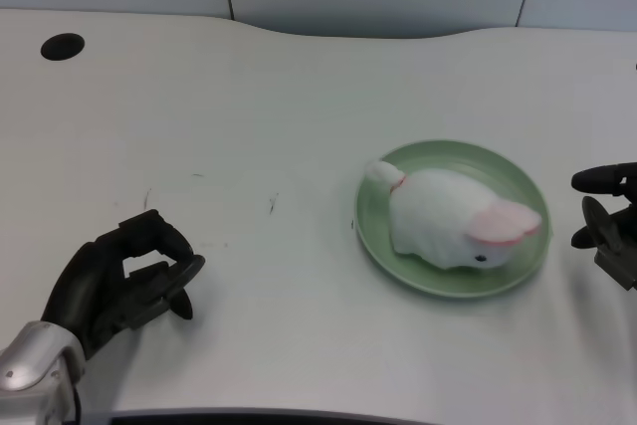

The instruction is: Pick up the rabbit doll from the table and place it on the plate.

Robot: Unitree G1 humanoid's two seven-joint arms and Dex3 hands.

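Nearest my camera, at lower left, I log the left hand (124, 281) low over the white table (259, 97), at the end of its silver forearm (35, 370). Its fingers are curled in toward the thumb and nothing sits between them: clenched, holding nothing. Fingertips appear to touch or nearly touch the tabletop; I cannot tell which.

Further out and to the right, I note the green plate (518, 181) flat on the table, well apart from that hand. The rabbit doll (443, 216) lies on the plate, white body, pink-lined ears toward the plate's right rim, a dark eye facing the near edge, small tail end toward the plate's left rim. The doll sits within the rim as far as I can see.

A few faint dark scuff marks (271, 204) show on the tabletop between hand and plate.

Farthest, at upper left, I record a round dark hole (62, 46) in the tabletop, near the table's back edge.
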